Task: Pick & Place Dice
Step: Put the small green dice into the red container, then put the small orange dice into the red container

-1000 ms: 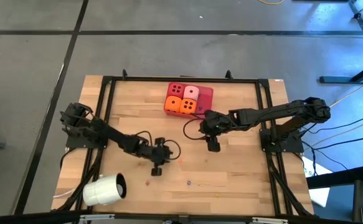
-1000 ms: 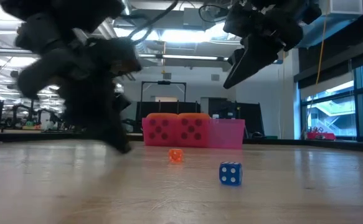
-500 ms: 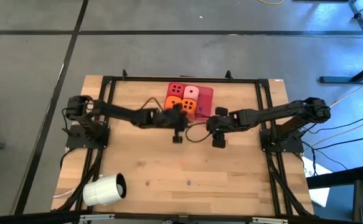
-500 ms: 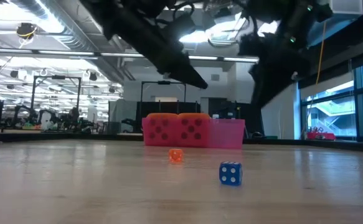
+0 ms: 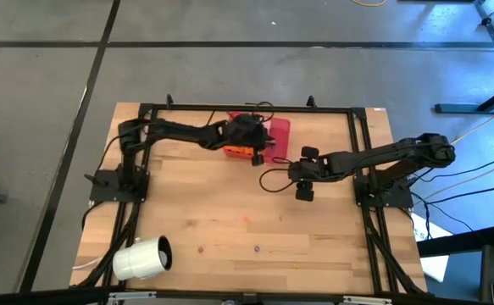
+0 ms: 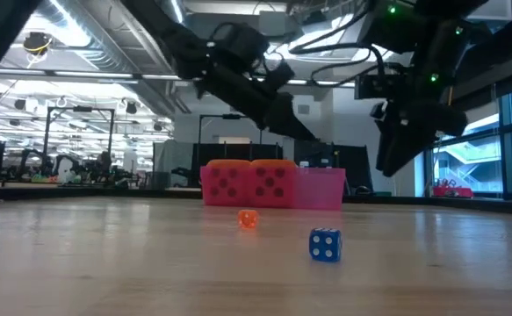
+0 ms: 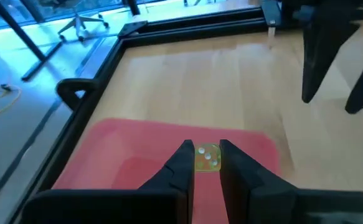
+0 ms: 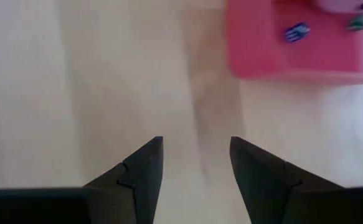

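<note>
Surface: pale wood-plank table (image 5: 230, 229) inside a black frame, grey floor around it. Low view looks into a large hall with ceiling light strips and windows on one side.

Red tray (image 5: 279, 131) at the far edge, holding the big dice (image 6: 248, 183); orange and red faces show in the low view.

Left gripper (image 7: 205, 163) over the tray, fingers pinching a small yellowish die (image 7: 207, 156); only its wrist view shows this.

Right gripper (image 8: 193, 163) hangs above bare wood just beside the tray, fingers spread, nothing between them.

Low and high views show a small orange die (image 6: 248, 219) and a small blue die (image 6: 324, 245) on the table. White cup (image 5: 142, 257) on its side at the near left corner.
</note>
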{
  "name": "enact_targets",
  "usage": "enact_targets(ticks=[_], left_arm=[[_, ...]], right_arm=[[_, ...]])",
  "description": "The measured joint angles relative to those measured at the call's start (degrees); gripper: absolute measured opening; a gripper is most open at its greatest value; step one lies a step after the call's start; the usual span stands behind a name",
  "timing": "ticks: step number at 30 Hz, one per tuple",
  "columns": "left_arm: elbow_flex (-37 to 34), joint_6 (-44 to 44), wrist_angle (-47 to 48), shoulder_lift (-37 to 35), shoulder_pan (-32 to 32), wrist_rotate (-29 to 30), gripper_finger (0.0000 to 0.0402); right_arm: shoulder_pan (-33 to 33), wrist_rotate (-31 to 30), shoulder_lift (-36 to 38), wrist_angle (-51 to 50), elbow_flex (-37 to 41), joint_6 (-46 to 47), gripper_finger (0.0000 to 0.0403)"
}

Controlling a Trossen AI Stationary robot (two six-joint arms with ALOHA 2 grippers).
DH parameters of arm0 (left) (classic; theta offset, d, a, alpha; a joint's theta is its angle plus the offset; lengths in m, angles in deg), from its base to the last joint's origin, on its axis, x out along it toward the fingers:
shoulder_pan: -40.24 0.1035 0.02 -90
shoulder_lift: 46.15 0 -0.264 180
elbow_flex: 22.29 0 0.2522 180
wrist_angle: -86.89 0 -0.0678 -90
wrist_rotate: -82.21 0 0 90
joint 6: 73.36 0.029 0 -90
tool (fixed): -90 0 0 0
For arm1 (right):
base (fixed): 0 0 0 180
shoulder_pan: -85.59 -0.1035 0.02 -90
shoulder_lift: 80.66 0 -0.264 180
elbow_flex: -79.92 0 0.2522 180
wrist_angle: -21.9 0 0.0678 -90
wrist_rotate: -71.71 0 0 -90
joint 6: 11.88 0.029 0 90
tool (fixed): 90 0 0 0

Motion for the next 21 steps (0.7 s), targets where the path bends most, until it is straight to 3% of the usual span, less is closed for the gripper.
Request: enact_targets(ticks=[7,17,21], left_arm=[[7.6,2.2,0.7,8.51,0.73,-0.33,0.0048],[9.39,2.83,6.0,9.85,0.67,2.77,0.0114],[9.39,2.97,6.0,9.85,0.58,3.16,0.0139]], right_arm=[[0.14,-15.87,0.87,1.56,-0.06,1.4,0.0187],[2.0,-25.19,0.85,10.26,-0.06,-0.65,0.0187],[4.03,-23.84,0.85,14.07,-0.06,-3.45,0.0187]])
